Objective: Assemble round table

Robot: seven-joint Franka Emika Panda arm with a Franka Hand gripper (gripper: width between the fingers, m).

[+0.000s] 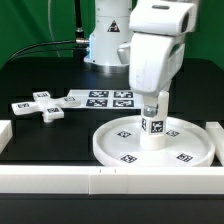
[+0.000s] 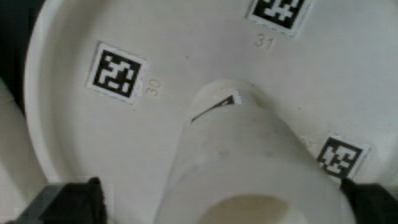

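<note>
Surface: black table (image 1: pixel 40 135) in front of a green backdrop (image 1: pixel 20 25); white border rails (image 1: pixel 60 180) run along the near edge and both sides.
Fixed rig item: marker board (image 1: pixel 100 99) lies flat behind the parts, near the arm's base.
Round disc (image 1: pixel 190 150): lies rim up on the table, towards the exterior view's right, just behind the front rail. Its tags face up.
Leg (image 1: pixel 153 130): stands upright at the centre of the disc, its lower end touching the disc floor. The wrist view looks straight down its length. I cannot tell whether it is fully seated or only resting in place.
Cross-shaped foot (image 1: pixel 40 105): lies flat on the table at the exterior view's left, well apart from the disc and untouched.
Gripper (image 1: pixel 153 108): directly above the leg, pointing straight down, straddling its upper end.
Fingers (image 2: pixel 68 205): spread. In the wrist view a strip of disc shows between the dark finger and the leg's side, so they do not appear to be pinching it.
Done, as judged: the disc is positioned and the leg is standing in its centre mount.
Left, as judged: confirm or finish tightening the leg, then fetch the foot, fit it on top of the leg and secure it.
Progress: roughly the midpoint, with one of two joints in hand.
</note>
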